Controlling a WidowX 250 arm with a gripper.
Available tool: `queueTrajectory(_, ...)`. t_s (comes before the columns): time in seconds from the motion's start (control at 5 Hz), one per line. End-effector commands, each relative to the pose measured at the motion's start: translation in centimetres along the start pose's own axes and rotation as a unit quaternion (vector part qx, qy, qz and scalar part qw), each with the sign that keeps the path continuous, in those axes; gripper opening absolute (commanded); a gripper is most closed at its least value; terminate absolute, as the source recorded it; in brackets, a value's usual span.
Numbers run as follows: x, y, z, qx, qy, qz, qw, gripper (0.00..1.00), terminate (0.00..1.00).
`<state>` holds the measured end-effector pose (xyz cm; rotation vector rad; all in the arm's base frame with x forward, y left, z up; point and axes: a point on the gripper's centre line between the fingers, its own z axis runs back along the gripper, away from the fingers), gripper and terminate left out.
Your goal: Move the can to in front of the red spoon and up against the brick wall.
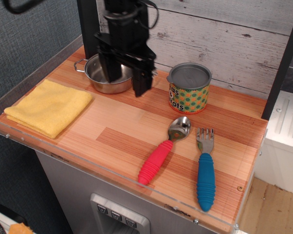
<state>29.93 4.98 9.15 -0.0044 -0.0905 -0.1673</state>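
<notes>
Yellow with green and orange dots, the short round tin can (189, 89) stands upright on the wooden table (112, 126), close to the white plank wall (244, 44), behind the red-handled metal spoon (164, 148). My black claw (124, 78) hangs spread apart and empty, left of the can, over the shiny steel pot (105, 73).

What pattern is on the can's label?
Yellow label with green and orange dots and dark lettering on the can, clearest in the observation.image view.
</notes>
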Motion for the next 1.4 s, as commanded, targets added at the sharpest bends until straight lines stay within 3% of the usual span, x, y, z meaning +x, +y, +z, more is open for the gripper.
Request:
queueTrajectory(0.0, -0.1, 2.7, 2.3, 0.005, -0.037, 0.083, 0.9958, 1.0, 0.0)
queueTrajectory(0.2, 0.7, 3.5, 2.4, 0.004, -0.054, 0.119, 0.9914, 1.0, 0.0)
queueTrajectory(0.6, 1.7, 5.6, 2.2, 0.007, -0.064, 0.132, 0.9892, 1.0, 0.0)
queueTrajectory(1.0, 0.8, 7.6, 3.1, 0.016, -0.07, 0.166, 0.9834, 1.0, 0.0)
queueTrajectory(1.2, 0.8, 7.6, 3.1, 0.016, -0.07, 0.166, 0.9834, 1.0, 1.0)
